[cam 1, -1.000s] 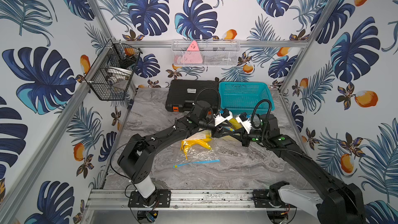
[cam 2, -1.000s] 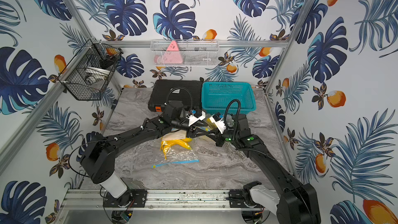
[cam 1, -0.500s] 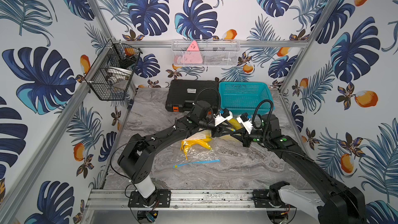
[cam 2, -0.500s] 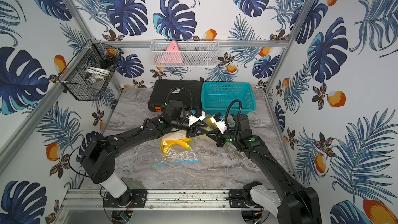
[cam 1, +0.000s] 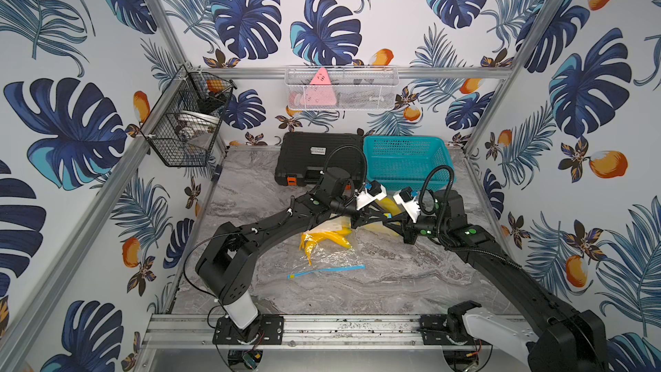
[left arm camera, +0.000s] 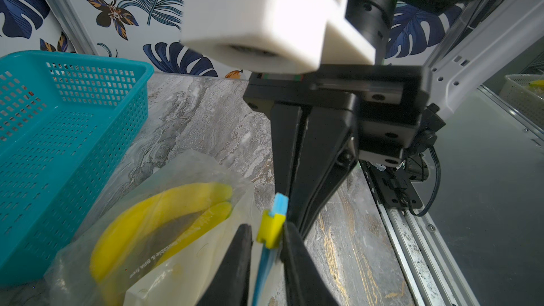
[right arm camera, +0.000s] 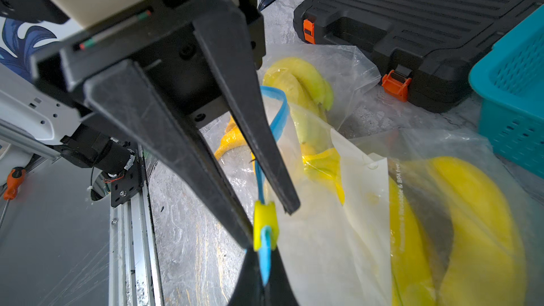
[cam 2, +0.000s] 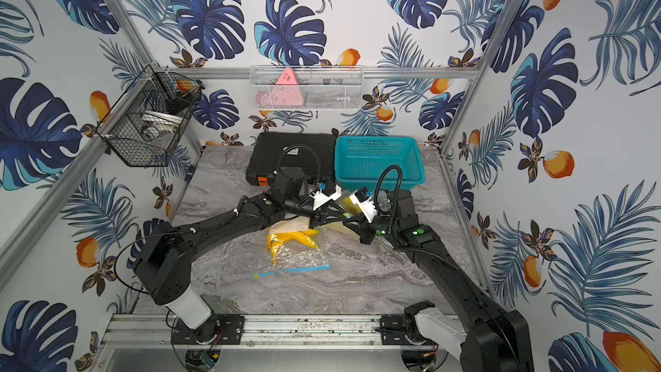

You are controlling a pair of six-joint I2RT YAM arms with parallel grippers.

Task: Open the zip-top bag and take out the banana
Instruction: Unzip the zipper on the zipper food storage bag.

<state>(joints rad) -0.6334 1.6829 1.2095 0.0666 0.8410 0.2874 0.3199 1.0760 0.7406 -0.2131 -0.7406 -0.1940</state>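
Observation:
A clear zip-top bag (right arm camera: 368, 231) with a yellow banana (right arm camera: 477, 216) inside is held up in front of the teal basket; both also show in the left wrist view, bag (left arm camera: 188, 172) and banana (left arm camera: 164, 213). My right gripper (right arm camera: 264, 256) is shut on the end of the bag's blue zip strip (right arm camera: 265, 263). My left gripper (left arm camera: 268, 226) straddles the yellow slider (left arm camera: 269, 228): one finger touches it, with a narrow gap at the other. In both top views the two grippers meet tip to tip, left (cam 1: 383, 219) and right (cam 2: 350, 219).
A second clear bag (cam 1: 332, 252) with yellow bananas (cam 1: 322, 237) and a blue zip strip (cam 1: 325, 270) lies flat mid-table. At the back stand a black case (cam 1: 314, 159) and a teal basket (cam 1: 404, 162). Wire baskets hang on the left wall (cam 1: 186, 130) and the back wall (cam 1: 339, 87).
My left gripper's jaws have drawn closer together around the slider. Both arms stay in about the same place, and the right gripper keeps its grip on the strip.

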